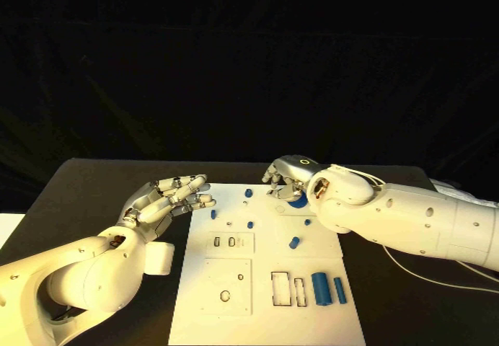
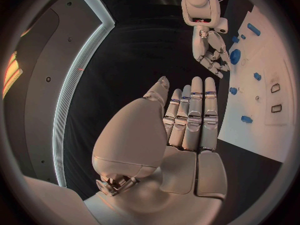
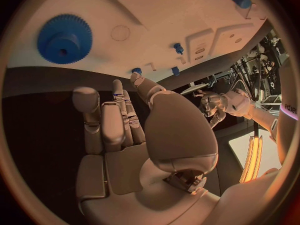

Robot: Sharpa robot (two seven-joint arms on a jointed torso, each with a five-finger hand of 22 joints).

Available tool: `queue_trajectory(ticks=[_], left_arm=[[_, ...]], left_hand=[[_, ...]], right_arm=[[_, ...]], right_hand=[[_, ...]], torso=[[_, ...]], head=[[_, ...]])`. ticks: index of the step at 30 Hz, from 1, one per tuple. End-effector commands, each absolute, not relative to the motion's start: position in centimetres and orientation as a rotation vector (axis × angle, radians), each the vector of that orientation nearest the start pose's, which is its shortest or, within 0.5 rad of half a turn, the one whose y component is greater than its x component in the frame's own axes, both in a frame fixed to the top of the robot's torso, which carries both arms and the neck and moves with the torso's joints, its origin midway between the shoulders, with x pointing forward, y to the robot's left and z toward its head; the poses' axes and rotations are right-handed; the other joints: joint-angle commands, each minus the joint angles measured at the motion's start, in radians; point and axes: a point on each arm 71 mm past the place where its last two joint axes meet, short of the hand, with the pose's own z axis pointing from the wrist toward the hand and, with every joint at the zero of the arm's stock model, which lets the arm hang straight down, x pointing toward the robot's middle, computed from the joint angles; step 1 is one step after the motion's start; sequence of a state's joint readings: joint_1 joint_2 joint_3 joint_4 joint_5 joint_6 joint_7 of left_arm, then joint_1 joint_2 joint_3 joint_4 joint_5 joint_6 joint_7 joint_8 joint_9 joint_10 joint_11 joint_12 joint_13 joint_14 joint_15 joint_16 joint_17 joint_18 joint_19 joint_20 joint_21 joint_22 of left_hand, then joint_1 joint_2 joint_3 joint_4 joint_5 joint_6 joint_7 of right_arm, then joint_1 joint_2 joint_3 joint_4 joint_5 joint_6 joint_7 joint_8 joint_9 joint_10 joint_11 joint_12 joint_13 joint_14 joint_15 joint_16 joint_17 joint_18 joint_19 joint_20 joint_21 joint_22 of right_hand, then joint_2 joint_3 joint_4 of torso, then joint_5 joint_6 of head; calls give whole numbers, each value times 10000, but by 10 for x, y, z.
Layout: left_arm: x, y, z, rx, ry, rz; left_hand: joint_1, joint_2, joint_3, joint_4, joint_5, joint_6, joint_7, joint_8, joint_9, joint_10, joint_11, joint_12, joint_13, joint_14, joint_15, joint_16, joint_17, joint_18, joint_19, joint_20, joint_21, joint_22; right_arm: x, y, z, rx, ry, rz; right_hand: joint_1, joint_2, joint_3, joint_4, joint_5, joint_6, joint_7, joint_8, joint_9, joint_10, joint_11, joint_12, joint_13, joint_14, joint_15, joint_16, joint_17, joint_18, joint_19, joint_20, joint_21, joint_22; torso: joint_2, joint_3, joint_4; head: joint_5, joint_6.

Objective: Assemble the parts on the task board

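We see the left hand (image 1: 166, 202) empty with fingers spread at the task board's (image 1: 265, 317) left edge; right hand (image 1: 286, 175) empty, fingers loosely curled, beside the blue gear (image 3: 64, 38).

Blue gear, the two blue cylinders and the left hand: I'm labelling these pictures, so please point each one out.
Blue gear (image 3: 64, 38): right wrist view, on its toothed face.
Two blue cylinders (image 1: 320, 287): head view, on the larger one's side.
Left hand (image 1: 164, 202): head view, on the fingers, spread and empty.

Left robot hand (image 1: 166, 200) and right robot hand (image 1: 288, 175) hover empty, fingers extended
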State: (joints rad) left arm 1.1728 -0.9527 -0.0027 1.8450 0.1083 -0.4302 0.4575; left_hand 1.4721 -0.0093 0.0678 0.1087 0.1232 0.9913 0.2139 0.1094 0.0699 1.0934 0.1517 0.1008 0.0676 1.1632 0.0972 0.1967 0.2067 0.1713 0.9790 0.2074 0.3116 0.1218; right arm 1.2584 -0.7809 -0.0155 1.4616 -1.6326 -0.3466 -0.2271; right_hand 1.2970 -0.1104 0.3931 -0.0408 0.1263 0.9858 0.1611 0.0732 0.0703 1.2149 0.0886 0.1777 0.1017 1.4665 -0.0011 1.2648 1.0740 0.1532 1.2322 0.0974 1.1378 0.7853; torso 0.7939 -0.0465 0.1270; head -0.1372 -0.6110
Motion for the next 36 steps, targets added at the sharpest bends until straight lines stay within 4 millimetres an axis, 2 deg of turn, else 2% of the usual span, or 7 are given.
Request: queue_trajectory(ticks=[1,3,5,8,10,30,36], left_arm=[[426,177,-148,-12021,13642,-17225],[426,177,-148,-12026,13653,-17229],[426,177,-148,-12029,13665,-17250],[426,177,-148,-12029,13663,-17263],[426,177,-148,-12032,13661,-17263],[428,178,-149,-12052,13624,-17223],[428,179,-149,-12082,13634,-17181]], left_hand=[[22,52,38,-3,-3,-3,15,-56,-8,8,25,-64,-7,-67,27,-15,8,110,-36,13,-26,-14],[22,52,38,-3,-3,-3,15,-56,-8,8,25,-64,-7,-67,27,-15,8,110,-36,13,-26,-14],[22,52,38,-3,-3,-3,15,-56,-8,8,25,-64,-7,-67,27,-15,8,110,-36,13,-26,-14],[38,56,56,-15,-2,9,10,-56,-5,21,20,-68,-6,-63,24,-24,18,111,-35,11,-26,-15],[39,56,57,-16,-2,9,9,-56,-5,22,20,-68,-6,-63,24,-24,18,111,-35,11,-26,-15],[48,63,70,-22,-1,19,6,-55,-2,31,16,-71,-4,-59,21,-29,25,112,-33,9,-25,-16],[53,70,82,-24,0,26,4,-55,-1,39,14,-75,-4,-54,19,-33,32,113,-30,8,-24,-16]], right_arm=[[507,-208,-142,-720,15679,5185],[504,-220,-142,-256,16044,5159],[503,-231,-143,136,16454,5045],[503,-245,-145,487,16824,4778],[504,-253,-146,645,16948,4523],[513,-263,-156,521,17322,3664],[511,-256,-158,-98,17382,3453]], right_hand=[[-165,-268,-182,104,197,96,-98,58,6,1028,-286,526,322,584,-169,731,1066,-266,439,-71,584,916],[-324,-459,-505,201,502,141,-262,63,1,1748,-461,1231,847,653,-327,1071,1518,-370,757,-200,1011,1549],[-513,-558,-1033,382,679,84,-364,27,-16,2337,-558,4605,4324,755,-420,1723,2487,-560,1214,-339,1675,2586],[-445,-342,-1823,677,762,-44,-347,37,-13,2071,-490,9525,9667,812,-210,2370,3521,-676,1464,-311,2271,3485],[-465,-181,-2202,910,750,-153,-196,44,-18,2081,-392,10823,11144,831,-210,2502,3750,-723,1490,-182,2422,3708],[-202,18,-2687,1124,1002,-253,-128,120,-10,2206,-286,11690,12267,872,-138,2664,4055,-767,1558,-77,2638,4043],[-170,46,-2766,1152,969,-168,-145,187,2,2320,-295,11899,12516,879,-141,2685,4096,-785,1598,-74,2697,4151]], torso=[[8,16,-108],[9,29,-147],[16,33,-180],[38,52,-242],[48,71,-262],[31,33,-229],[31,48,-212]], head=[[-12,59],[-16,80],[-28,90],[-32,128],[-27,143],[-110,60],[-86,37]])
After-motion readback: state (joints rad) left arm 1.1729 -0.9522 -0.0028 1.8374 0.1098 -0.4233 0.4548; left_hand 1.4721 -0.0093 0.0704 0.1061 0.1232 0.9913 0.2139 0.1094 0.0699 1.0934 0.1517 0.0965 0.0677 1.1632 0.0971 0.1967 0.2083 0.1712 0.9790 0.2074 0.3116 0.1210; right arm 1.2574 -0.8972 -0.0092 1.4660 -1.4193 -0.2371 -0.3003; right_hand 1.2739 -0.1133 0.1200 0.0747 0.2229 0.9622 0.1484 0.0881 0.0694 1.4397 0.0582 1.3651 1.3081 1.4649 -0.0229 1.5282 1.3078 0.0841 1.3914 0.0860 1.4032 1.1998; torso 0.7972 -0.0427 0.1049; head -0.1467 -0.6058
